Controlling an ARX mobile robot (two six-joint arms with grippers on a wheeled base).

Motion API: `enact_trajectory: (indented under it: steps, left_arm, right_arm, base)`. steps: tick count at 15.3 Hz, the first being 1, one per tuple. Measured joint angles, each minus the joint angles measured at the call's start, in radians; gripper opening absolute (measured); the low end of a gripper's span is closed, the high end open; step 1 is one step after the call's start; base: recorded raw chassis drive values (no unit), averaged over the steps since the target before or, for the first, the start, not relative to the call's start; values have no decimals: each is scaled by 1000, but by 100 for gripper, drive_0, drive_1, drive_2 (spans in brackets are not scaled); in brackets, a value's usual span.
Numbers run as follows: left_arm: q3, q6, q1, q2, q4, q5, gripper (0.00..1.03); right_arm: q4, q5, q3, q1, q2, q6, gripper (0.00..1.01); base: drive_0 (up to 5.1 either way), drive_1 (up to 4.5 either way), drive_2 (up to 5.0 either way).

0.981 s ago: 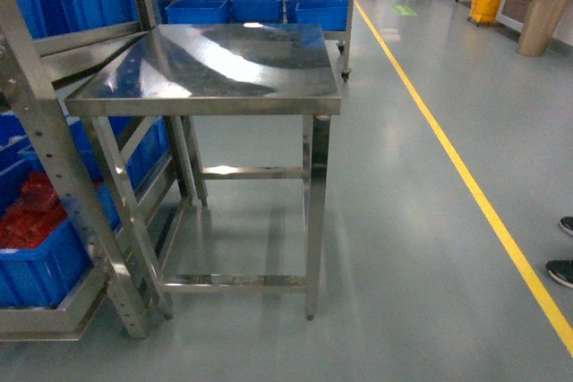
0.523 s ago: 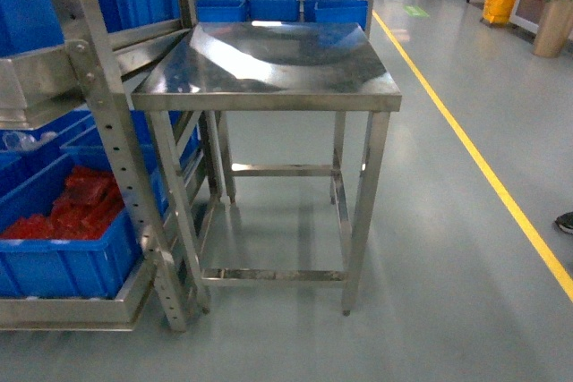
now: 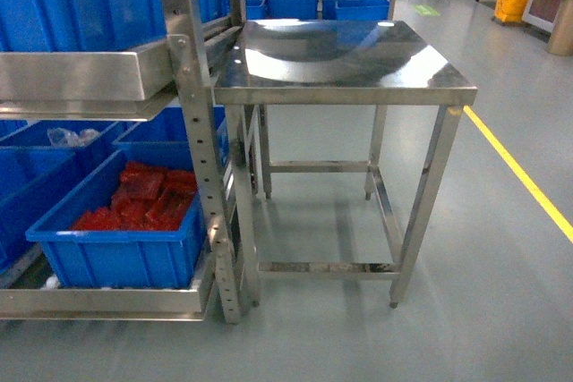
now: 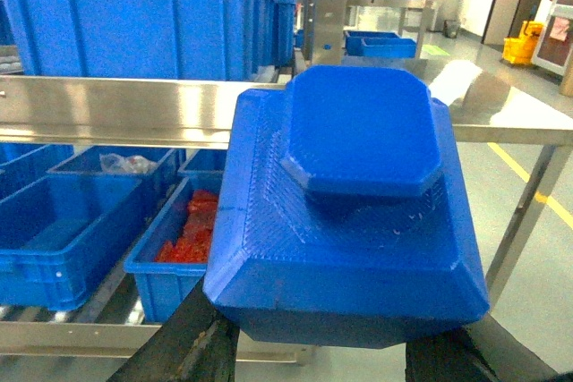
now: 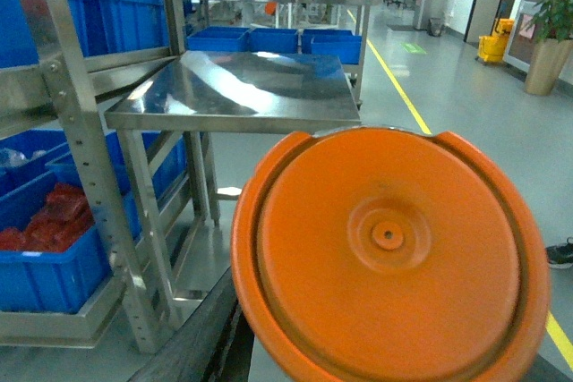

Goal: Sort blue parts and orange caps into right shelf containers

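Note:
In the left wrist view a large blue part (image 4: 358,212) with a stepped octagonal top fills the middle, and my left gripper (image 4: 322,351) is shut on it, black fingers (image 4: 192,342) pressed against both lower sides. My right gripper (image 5: 385,373) is shut on a round orange cap (image 5: 389,261), which faces the right wrist camera. The shelf (image 3: 192,131), a stainless rack, stands at the left of the head view. Its containers include a blue crate (image 3: 116,257) on the bottom level with red pieces inside, and more blue crates (image 3: 81,2) above. Neither gripper shows in the head view.
A plain steel table (image 3: 345,91) stands right of the shelf, touching its post. More blue crates (image 3: 354,6) sit on a rack behind it. A yellow floor line (image 3: 519,172) runs along the right. A yellow mop bucket (image 3: 508,6) stands far back.
The head view has swung left: the table slid right in the picture, and the shelf with its crate of red pieces has come further into view. The shoes at the right edge are gone.

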Motion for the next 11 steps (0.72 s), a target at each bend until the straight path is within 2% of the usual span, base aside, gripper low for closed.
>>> enact_trajectory:
  steps: [11]
  left_arm:
    - [0, 0, 0, 0, 0, 0, 42]
  right_arm:
    - [1, -1, 0, 0, 0, 0, 43]
  base:
    - [-489, 136, 342]
